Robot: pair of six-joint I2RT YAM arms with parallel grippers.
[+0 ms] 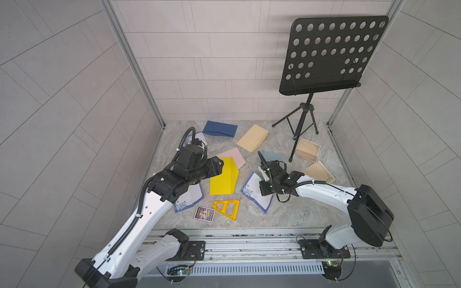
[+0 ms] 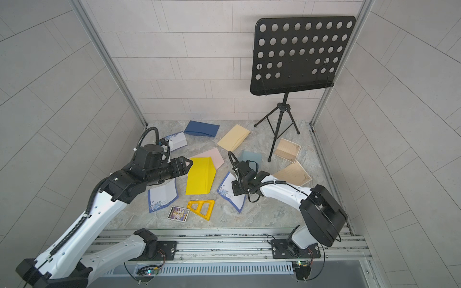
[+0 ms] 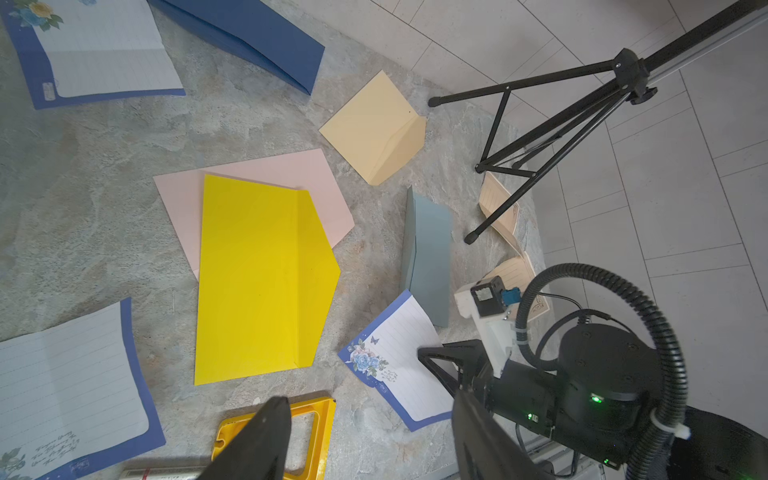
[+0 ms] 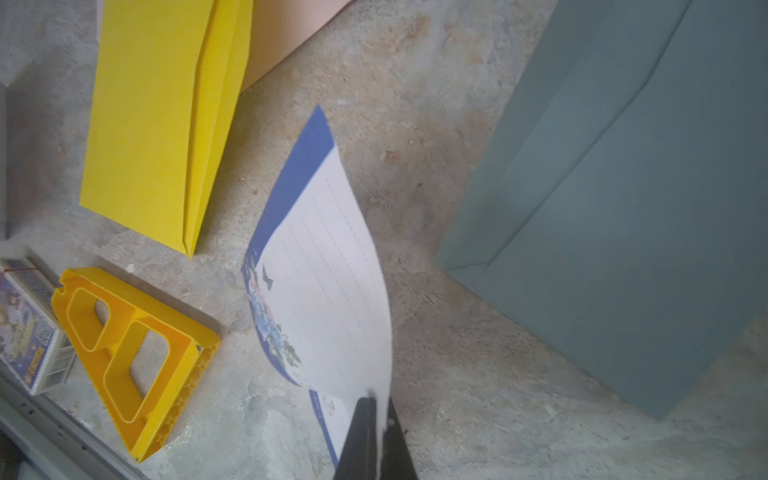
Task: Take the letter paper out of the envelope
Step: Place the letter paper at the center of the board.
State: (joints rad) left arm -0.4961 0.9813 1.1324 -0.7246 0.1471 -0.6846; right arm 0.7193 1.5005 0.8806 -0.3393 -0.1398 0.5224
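Grey marbled stone forms the worktop (image 1: 287,214), strewn with envelopes and sheets. At the left of a top view a blue-bordered sheet (image 1: 189,199) lies flat, partly under the left arm. Just right of it the left hand (image 1: 219,164) hovers over the upper left corner of the yellow envelope (image 1: 223,179), its jaws wide with nothing between them. That envelope lies flap-open on a pink envelope (image 1: 235,155). Whether either has a sheet inside cannot be told. Below them sit a card box (image 1: 204,213) and a yellow plastic triangle (image 1: 227,208).

Right of centre is the task's thing, the letter paper (image 4: 328,270), white with a blue edge and a flower print. The right hand (image 4: 376,409) is pinched tight on one edge of it, and in the right wrist view the sheet bows up off the stone. The grey-blue envelope (image 4: 623,187) lies just beside it, at the right of that frame, apart from the sheet.

By my reading the pull-out is done and the step in hand is putting the sheet down. The next move calls for lowering it onto the bare stone between the yellow and grey-blue envelopes, then letting go gently so the curled paper does not slide. At the far right stands a black music stand (image 1: 331,54).
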